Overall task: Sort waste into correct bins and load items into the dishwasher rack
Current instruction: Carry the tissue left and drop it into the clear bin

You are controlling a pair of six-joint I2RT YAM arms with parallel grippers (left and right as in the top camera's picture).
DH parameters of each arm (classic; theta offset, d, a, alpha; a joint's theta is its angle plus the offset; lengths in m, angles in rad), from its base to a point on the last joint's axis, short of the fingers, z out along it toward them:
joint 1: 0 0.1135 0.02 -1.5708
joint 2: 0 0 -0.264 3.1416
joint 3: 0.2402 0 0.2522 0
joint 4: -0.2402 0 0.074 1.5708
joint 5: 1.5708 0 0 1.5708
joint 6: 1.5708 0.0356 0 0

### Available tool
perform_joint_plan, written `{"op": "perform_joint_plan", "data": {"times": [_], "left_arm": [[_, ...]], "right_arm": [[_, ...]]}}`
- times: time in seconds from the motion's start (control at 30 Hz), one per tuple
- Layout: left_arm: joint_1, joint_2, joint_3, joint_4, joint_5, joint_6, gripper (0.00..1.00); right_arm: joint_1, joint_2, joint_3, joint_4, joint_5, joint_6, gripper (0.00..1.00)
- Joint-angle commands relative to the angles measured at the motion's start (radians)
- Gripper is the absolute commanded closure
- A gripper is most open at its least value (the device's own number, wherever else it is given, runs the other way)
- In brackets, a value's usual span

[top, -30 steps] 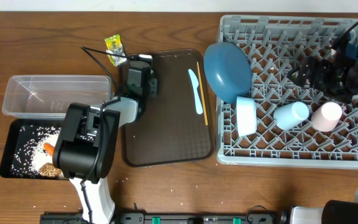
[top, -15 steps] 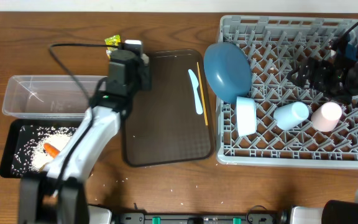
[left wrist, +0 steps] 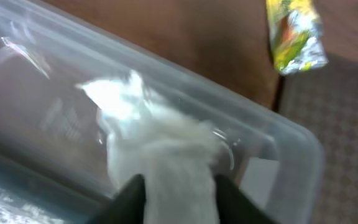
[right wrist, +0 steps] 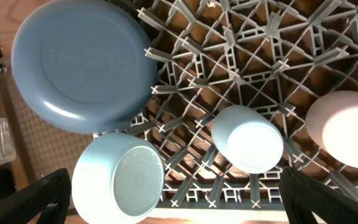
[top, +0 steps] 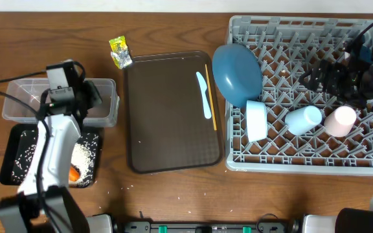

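Note:
In the left wrist view, crumpled white tissue (left wrist: pixel 160 146) fills the gap between my left gripper's (left wrist: pixel 180 198) dark fingers (left wrist: pixel 129 200), which touch it on both sides over the clear tub (left wrist: pixel 291 134). From overhead the left gripper (top: pixel 83 97) hangs over the tub's (top: pixel 18 97) right end. The yellow-green wrapper (top: pixel 119 52) lies on the table. The black tray (top: pixel 11 139) holds rice (top: pixel 81 155) and a carrot (top: pixel 74 173). My right gripper (right wrist: pixel 174 180) is wide open above the rack (top: pixel 303 39), which holds the plate (top: pixel 237 72), bowl (top: pixel 256 120), light-blue cup (top: pixel 303 119) and pink cup (top: pixel 340 120).
A dark brown serving tray (top: pixel 167 123) lies between tub and rack. A light-blue knife (top: pixel 204 95) and a wooden chopstick (top: pixel 211 97) rest at the tray's right side. A few rice grains are scattered on the table near the front edge.
My left arm has swung left from the brown tray's top-left corner to over the clear tub, tissue between its fingers. The right arm has not moved.

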Motion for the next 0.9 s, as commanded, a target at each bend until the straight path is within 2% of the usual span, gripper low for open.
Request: {"op": "perform_joint_plan", "data": {"times": [0.0,0.1,0.23,0.37,0.6,0.87], "left_arm": [[0.008,0.011,0.011,-0.01,0.068,-0.023,0.47],[0.0,0.01,0.053,-0.014,0.068,-0.022,0.32],[-0.029,0.012,0.127,0.013,0.069,0.042,0.32],[-0.082,0.042,0.134,0.177,0.068,0.136,0.33],[-0.14,0.293,0.159,0.453,0.08,0.143,0.38],[-0.146,0.56,0.345,0.463,0.087,0.148,0.39]], "right_arm": [[0.006,0.002,0.003,-0.008,0.003,-0.014,0.01],[0.006,0.002,0.003,-0.009,0.003,-0.014,0.01],[0.006,0.002,0.003,0.002,0.003,-0.014,0.01],[0.006,0.002,0.003,0.009,0.003,-0.014,0.01],[0.006,0.002,0.003,0.01,0.003,-0.014,0.01],[0.006,0.002,0.003,0.005,0.003,-0.014,0.01]]}}
